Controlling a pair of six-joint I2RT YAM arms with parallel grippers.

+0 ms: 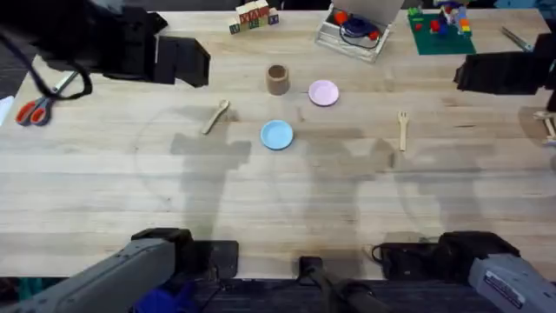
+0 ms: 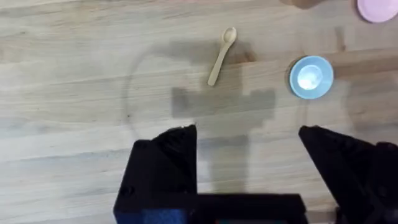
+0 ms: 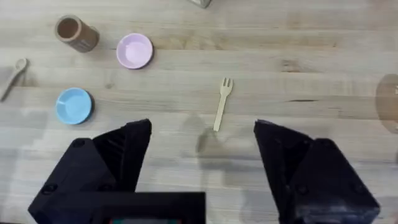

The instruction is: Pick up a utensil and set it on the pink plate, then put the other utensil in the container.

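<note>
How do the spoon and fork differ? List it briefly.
The spoon has a rounded bowl end; the fork ends in short prongs. The spoon lies tilted on the left, beside the blue plate; the fork lies nearly straight on the right, farther from the plates. Both are small, pale wood, lying flat on the table, untouched.
</note>
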